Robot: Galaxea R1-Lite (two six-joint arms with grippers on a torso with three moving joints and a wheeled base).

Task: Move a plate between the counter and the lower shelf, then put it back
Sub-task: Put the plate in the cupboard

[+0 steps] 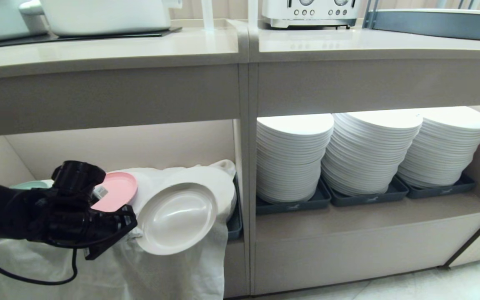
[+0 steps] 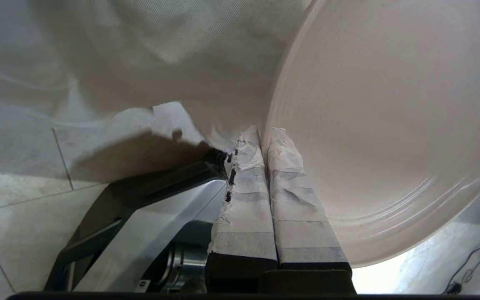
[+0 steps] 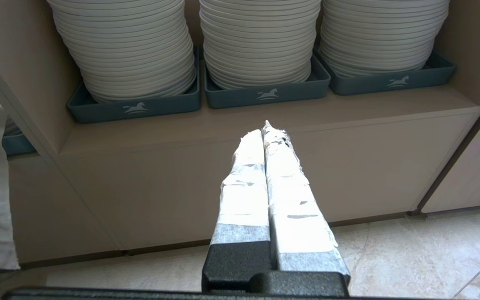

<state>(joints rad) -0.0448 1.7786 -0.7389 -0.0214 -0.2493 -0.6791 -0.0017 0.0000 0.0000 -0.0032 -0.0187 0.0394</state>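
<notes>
The cream plate (image 1: pixel 177 218) hangs tilted, nearly on edge, in front of the lower shelf (image 1: pixel 119 146), over the white draped cloth (image 1: pixel 173 271). My left gripper (image 1: pixel 133 233) is shut on the plate's rim at its left side. In the left wrist view the taped fingers (image 2: pixel 244 183) are pressed together with the rim of the plate (image 2: pixel 390 125) pinched between their tips. The counter (image 1: pixel 98 50) runs above the recess. My right gripper (image 3: pixel 265 129) is shut and empty, parked low in front of the wider recess.
A pink plate (image 1: pixel 117 189) and a mint-green plate (image 1: pixel 31 184) lie on the cloth behind my left hand. A dark tray (image 1: pixel 235 225) edges the recess. Tall white plate stacks (image 1: pixel 294 158) fill the right recess. A toaster (image 1: pixel 311 12) and a white pot (image 1: pixel 106 14) stand on top.
</notes>
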